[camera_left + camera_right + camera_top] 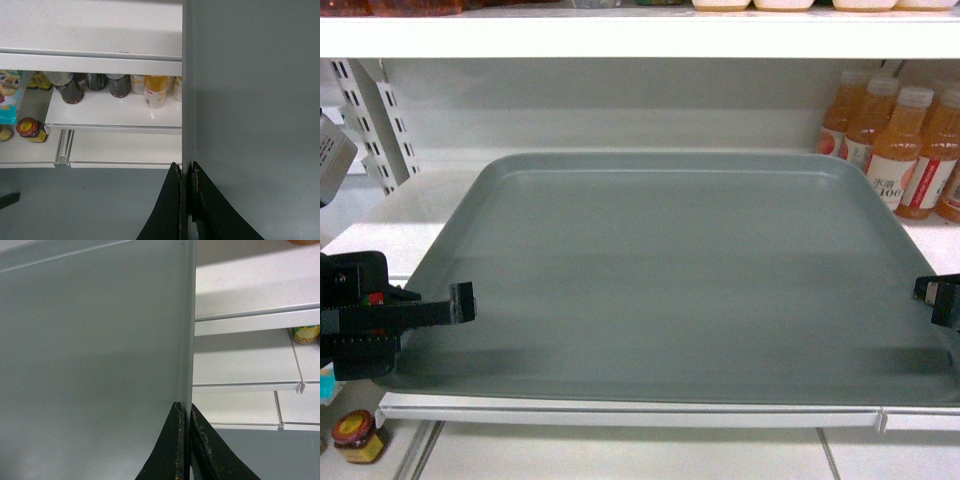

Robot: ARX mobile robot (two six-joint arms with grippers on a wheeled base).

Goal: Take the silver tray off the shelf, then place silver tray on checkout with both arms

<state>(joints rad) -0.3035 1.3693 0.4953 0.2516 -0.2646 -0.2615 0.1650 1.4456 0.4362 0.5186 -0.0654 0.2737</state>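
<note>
The silver tray is a large grey-green rectangle with a low rim, lying level over the white shelf, its front edge near the shelf's front lip. My left gripper is shut on the tray's left rim. In the left wrist view its jaws pinch the rim of the tray. My right gripper is shut on the right rim, and in the right wrist view its jaws clamp the tray. I cannot tell whether the tray touches the shelf. The checkout is out of view.
Orange juice bottles stand at the back right, close to the tray's far corner. An upper shelf board runs overhead, with slotted uprights at the back left. Lower shelves hold bottles and a small jar.
</note>
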